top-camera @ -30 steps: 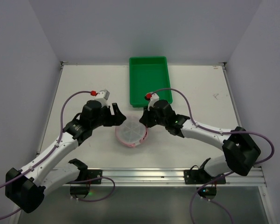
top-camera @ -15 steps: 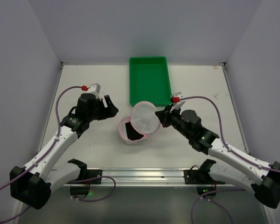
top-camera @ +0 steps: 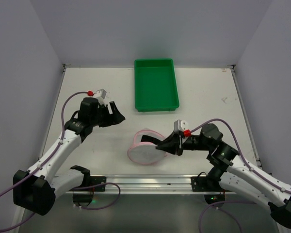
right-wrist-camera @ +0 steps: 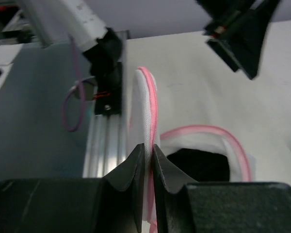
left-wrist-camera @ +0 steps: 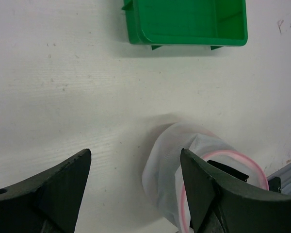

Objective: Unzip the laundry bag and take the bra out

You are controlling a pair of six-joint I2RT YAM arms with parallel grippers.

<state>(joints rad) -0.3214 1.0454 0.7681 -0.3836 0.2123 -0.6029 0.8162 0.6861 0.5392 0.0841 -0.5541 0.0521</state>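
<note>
The small round white net laundry bag with pink zip trim (top-camera: 144,151) lies on the white bench (top-camera: 87,87), in the lower middle of the top view. It is well apart from the green plastic tray (top-camera: 156,108), which sits higher up in that view.

The right gripper (top-camera: 166,144) is touching the bag from the right side. Its two fingers are pressed together on the bag's round pink-edged flap (right-wrist-camera: 141,116), and the flap stands up on its edge. Behind the flap the bag gapes open. A dark thing (right-wrist-camera: 199,165) shows inside, and I think it is the bra.

The left gripper (top-camera: 119,112) is spread wide and holds nothing. It sits up and to the left of the bag, with bare bench between them.

From the left gripper's own camera, the bag runs like a short tube from the middle of the picture down to the lower right. Its closed end is nearer this gripper, and its pink open end points away. So the right gripper is much closer to the opening. The zip looks mostly undone, but the bra is not out yet.
</note>
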